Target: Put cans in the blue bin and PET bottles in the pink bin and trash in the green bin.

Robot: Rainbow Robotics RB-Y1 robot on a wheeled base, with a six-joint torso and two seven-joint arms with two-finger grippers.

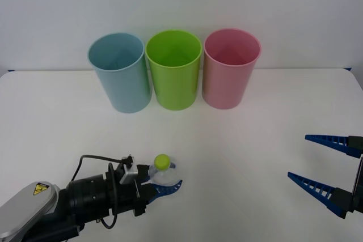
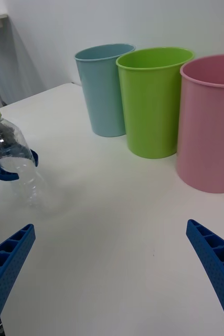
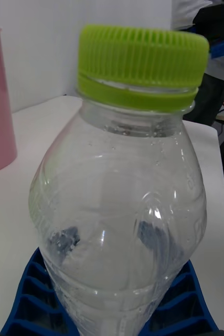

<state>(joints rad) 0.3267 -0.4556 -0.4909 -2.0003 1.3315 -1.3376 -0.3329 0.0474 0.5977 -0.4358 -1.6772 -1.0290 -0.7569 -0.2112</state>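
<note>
The left gripper [image 1: 165, 184] is closed around the bottle [image 1: 163, 169], its blue ribbed fingers [image 3: 33, 299] pressed against the middle of the body from both sides. In the left wrist view the fingers are seen curving round the middle of the bottle. The bottle is held upright, cap at the top; whether its base touches the worktop [image 1: 227, 157] cannot be told.

The bottle is small, clear and colourless, with a ribbed lime-green screw cap [image 3: 142, 65] and a matching ring under it. The plastic is moulded with shallow ridges, and droplets are seen on the inside of the wall. It is shorter than the bins.

The bottle is found well in front of the green bin [image 1: 173, 67], toward the robot, and slightly to the robot's left of it. The blue bin [image 1: 119, 71] is placed just beside the green bin on the robot's left, and the pink bin [image 1: 230, 66] just beside it on the robot's right; all three are set upright in a row at the far side of the worktop.

The right gripper [image 1: 324, 165] is held wide open, gripping nothing, well to the right of the bottle and in front and to the right of the pink bin.
</note>
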